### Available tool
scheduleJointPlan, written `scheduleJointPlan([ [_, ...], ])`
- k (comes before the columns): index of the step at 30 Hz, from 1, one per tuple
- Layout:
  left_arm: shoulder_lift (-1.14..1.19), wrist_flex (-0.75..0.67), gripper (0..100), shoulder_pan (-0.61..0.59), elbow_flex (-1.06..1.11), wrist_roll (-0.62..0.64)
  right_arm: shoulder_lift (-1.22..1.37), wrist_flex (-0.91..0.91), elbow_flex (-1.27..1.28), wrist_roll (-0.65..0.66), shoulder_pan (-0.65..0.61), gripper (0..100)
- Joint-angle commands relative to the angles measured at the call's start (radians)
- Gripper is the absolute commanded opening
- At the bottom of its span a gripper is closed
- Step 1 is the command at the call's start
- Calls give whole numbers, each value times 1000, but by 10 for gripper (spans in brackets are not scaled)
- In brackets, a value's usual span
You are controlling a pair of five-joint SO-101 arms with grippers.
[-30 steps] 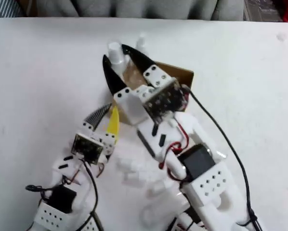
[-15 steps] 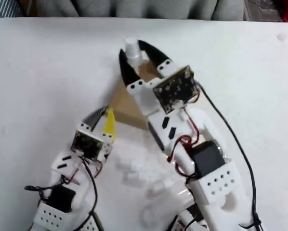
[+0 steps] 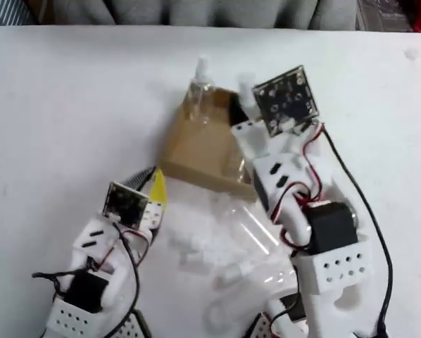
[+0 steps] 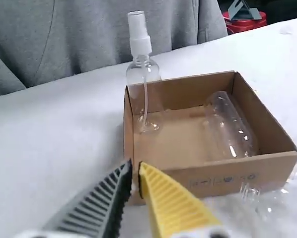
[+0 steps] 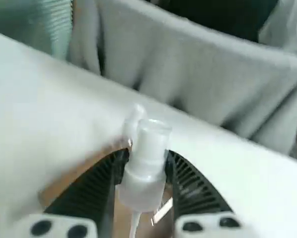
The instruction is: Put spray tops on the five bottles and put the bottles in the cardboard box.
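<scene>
Overhead, the cardboard box sits open on the white table between the two arms, and a capped bottle stands upright in its far corner. From the left wrist view the same capped bottle is against the box's back wall, its dip tube reaching the floor, and a second clear bottle lies on its side along the right wall of the box. The left gripper is on the near side of the box, just short of its front wall. Its grey and yellow fingers are pressed together at the tips with nothing between them. The right gripper is raised over the box's far edge, its black fingers closed on either side of a white spray top, which it holds by the collar with the tube hanging down. In the high view that spray top sits just beside the capped bottle, apart from it. More loose bottles of clear plastic lie on the table in front of the box, between the arms.
</scene>
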Motion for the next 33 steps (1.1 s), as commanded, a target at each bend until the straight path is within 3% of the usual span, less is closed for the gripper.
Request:
scheduleJointPlan([
  [1, -15, 34, 24, 4, -75, 15, -18, 154, -44, 11, 94, 16],
  [5, -13, 35, 24, 4, -75, 15, -2, 286, -8, 11, 231, 16],
  [9, -13, 83, 24, 5, -98, 15, 79, 306, 87, 17, 377, 19],
  [14, -15, 124, 24, 5, -112, 14, 228, 303, 180, 184, 496, 20],
  [22, -19, 51, 24, 5, -61, -97, 412, 309, 193, 325, 538, 24],
  [29, -19, -107, 24, 5, 31, -106, 501, 305, 178, 336, 536, 195],
  [33, -19, -101, 87, 4, 32, -100, 509, 311, 94, 330, 539, 156],
])
